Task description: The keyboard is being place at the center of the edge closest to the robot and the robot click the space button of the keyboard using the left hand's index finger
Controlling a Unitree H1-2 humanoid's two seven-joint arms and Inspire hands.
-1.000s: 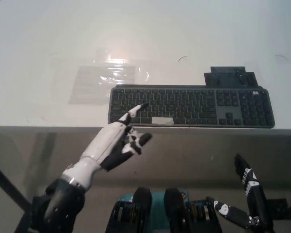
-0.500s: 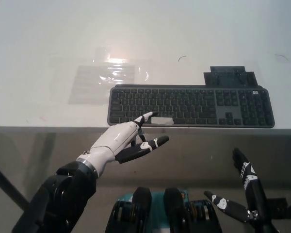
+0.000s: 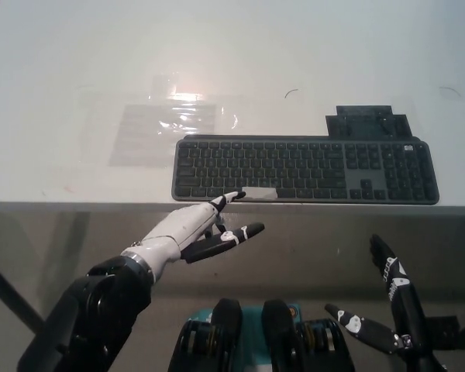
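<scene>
A dark grey keyboard (image 3: 304,170) lies along the near edge of the white table (image 3: 232,70). Its space bar (image 3: 259,194) is marked by a pale strip in the bottom row. My white left hand (image 3: 192,229) reaches up from the lower left with its index finger pointing and nothing held. One fingertip (image 3: 236,195) sits at the keyboard's front edge, just left of the space bar. My black right hand (image 3: 391,306) rests low at the bottom right, below the table edge, fingers apart and empty.
A small dark flat object (image 3: 367,122) lies right behind the keyboard's right half. A clear plastic sheet (image 3: 170,124) catches the light on the table behind the keyboard's left end. The table's front edge (image 3: 77,203) runs across the middle of the picture.
My left hand has drawn back from over the keys toward the keyboard's front edge and shifted right, its fingertip now beside the space bar. The right hand has barely moved.
</scene>
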